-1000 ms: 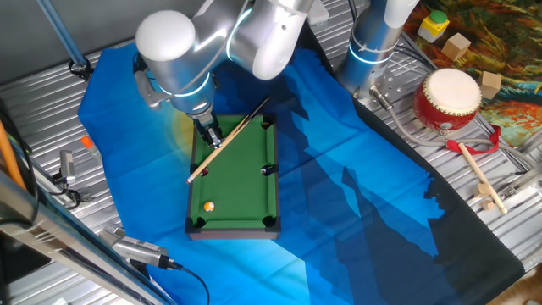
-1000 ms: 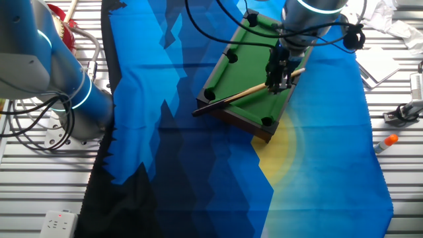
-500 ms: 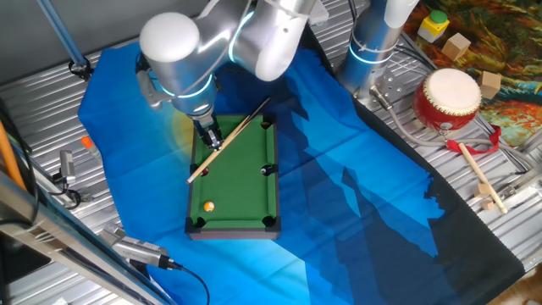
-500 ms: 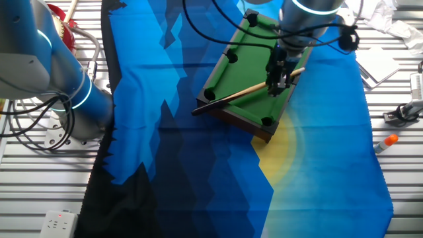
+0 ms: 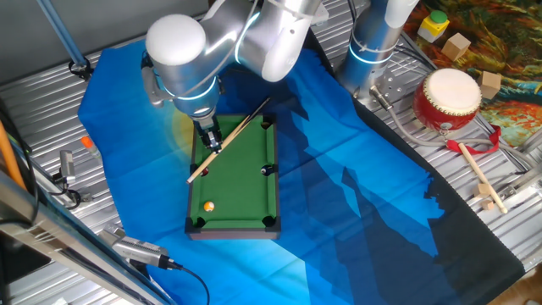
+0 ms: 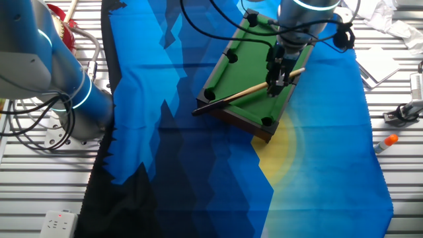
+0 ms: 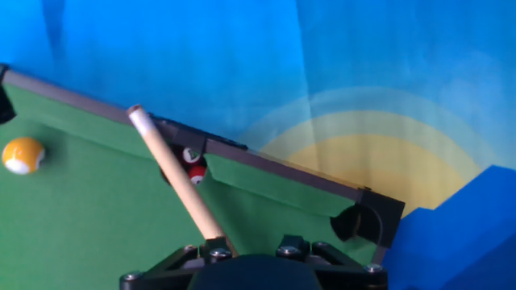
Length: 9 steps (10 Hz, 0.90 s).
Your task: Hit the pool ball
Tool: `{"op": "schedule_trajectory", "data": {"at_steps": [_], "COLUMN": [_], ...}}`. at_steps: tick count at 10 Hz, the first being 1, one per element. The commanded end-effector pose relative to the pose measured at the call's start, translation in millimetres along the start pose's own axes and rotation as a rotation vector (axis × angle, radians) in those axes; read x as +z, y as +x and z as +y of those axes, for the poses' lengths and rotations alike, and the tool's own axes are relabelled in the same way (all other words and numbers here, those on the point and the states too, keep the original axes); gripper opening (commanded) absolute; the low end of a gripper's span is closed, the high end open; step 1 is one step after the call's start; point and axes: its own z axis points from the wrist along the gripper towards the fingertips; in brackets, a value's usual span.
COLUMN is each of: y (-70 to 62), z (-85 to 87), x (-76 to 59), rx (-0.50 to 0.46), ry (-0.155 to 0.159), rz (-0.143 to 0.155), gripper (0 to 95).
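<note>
My claw (image 6: 276,84) hangs over the near end of the green pool table (image 6: 248,69), fingers pinched on the wooden cue (image 6: 248,92) — the stick runs from the claw out to the left, its dark tip past the rail over the blue cloth (image 6: 172,132). Well to the claw's right, an orange-capped marker (image 6: 385,142) lies on the table (image 6: 396,198).

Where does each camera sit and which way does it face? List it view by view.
One fixed view: high, looking down at the pool table; the arm and gripper holding the cue show, and the pool ball.
The other fixed view: high, from the opposite side; the same table, cue, arm.
Hand view: on the hand, looking along the cue towards the ball; only the gripper base shows.
</note>
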Motion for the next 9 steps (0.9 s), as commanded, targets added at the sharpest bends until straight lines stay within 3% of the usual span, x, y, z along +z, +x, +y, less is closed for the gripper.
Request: {"op": "schedule_trajectory", "data": {"at_steps": [1, 9], "y": [3.6, 6.0], "z": [-1.7, -2.6], "x": [-7.2, -13.5], "rx": [-0.022, -0.031], "ry": [-0.006, -0.002], "rz": [-0.002, -0.009], "gripper": [19.0, 19.0]}}
